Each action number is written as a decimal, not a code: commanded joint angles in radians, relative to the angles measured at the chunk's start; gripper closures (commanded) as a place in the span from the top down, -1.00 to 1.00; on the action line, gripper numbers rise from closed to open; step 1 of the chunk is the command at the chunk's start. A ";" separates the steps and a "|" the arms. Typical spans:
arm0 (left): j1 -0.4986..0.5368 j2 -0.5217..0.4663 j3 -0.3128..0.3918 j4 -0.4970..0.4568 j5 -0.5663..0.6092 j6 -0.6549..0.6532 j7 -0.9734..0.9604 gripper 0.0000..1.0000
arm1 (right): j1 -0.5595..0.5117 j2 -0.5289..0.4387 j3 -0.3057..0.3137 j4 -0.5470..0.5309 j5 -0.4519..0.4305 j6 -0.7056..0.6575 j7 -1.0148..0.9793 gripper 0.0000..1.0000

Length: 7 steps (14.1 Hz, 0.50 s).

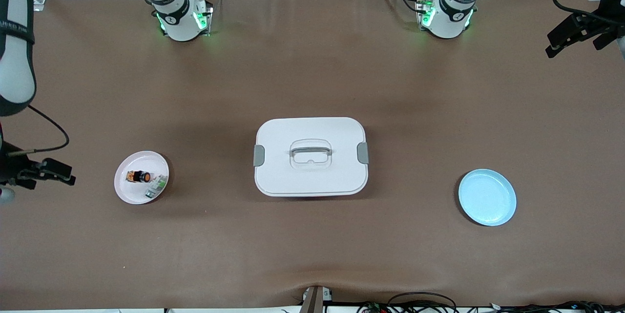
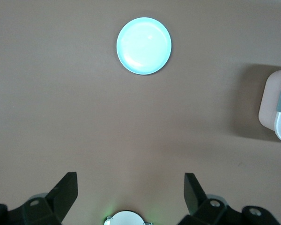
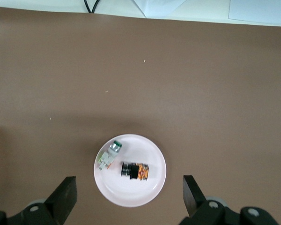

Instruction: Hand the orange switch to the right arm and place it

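The table wears a matt brown covering. The white lidded box looks like smooth plastic. Both plates, pink and pale blue, shine faintly glossy.

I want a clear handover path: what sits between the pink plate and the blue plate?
The front view shows the lidded white box between pink plate and blue plate.

The light is bright and even and comes from above. The white box with a gray handle drops a soft dark shadow on the brown table cover. The round light blue plate shines with white glare. The left claw's black fingers look a bit fuzzy.
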<state>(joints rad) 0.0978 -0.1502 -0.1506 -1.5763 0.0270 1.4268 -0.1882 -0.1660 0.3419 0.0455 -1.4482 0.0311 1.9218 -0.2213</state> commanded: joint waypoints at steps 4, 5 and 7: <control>0.002 -0.017 -0.006 -0.002 -0.016 -0.017 0.019 1.00 | 0.039 -0.308 0.010 -0.329 -0.022 0.011 0.151 1.00; -0.001 -0.017 -0.009 -0.002 -0.016 -0.017 0.019 1.00 | 0.039 -0.339 0.010 -0.357 -0.022 0.011 0.151 1.00; -0.004 -0.015 -0.010 -0.002 -0.016 -0.017 0.018 1.00 | 0.039 -0.400 0.010 -0.403 -0.022 0.003 0.152 1.00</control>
<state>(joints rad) 0.0920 -0.1512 -0.1578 -1.5766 0.0269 1.4255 -0.1882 -0.1271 0.0316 0.0552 -1.7607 0.0223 1.9141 -0.0917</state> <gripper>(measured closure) 0.000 0.000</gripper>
